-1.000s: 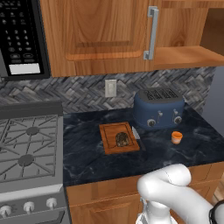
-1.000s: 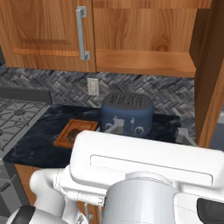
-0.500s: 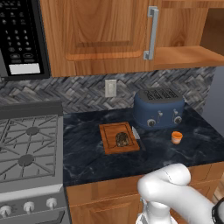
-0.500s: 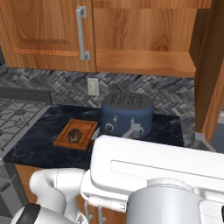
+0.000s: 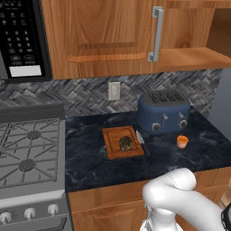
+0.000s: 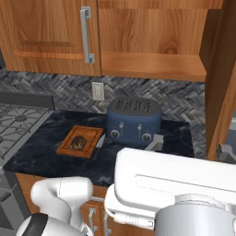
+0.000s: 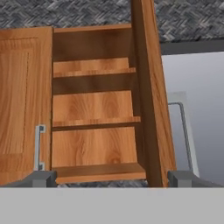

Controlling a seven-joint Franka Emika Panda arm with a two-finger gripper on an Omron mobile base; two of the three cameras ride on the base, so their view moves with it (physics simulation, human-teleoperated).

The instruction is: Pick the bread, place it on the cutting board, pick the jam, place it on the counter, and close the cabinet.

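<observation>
The small dark brown, mottled lump of bread (image 5: 126, 144) lies on the flat reddish-brown wooden cutting board (image 5: 113, 151), which rests on the dark navy marbled stone counter (image 5: 94, 162) at about 9 o'clock from the blue four-slot toaster (image 5: 163, 111). A knife (image 5: 141, 140) lies just beside the board's right edge. The tiny orange jar of jam (image 5: 182, 141) stands on the counter at roughly 5 o'clock from the toaster, well apart from the bread.

Above, the large warm brown wooden wall cabinet (image 5: 113, 38) has its left door shut, with a vertical silver bar handle (image 5: 156, 34); its right door (image 7: 151, 96) stands swung open, edge-on in the hand view, baring the inner shelves (image 7: 94, 121). The gripper (image 7: 113, 178) looks at that open compartment, its two small dark fingertips (image 7: 43, 177) spread wide apart with nothing between them. A gas stove (image 5: 28, 153) sits at 9 o'clock from the board.
</observation>
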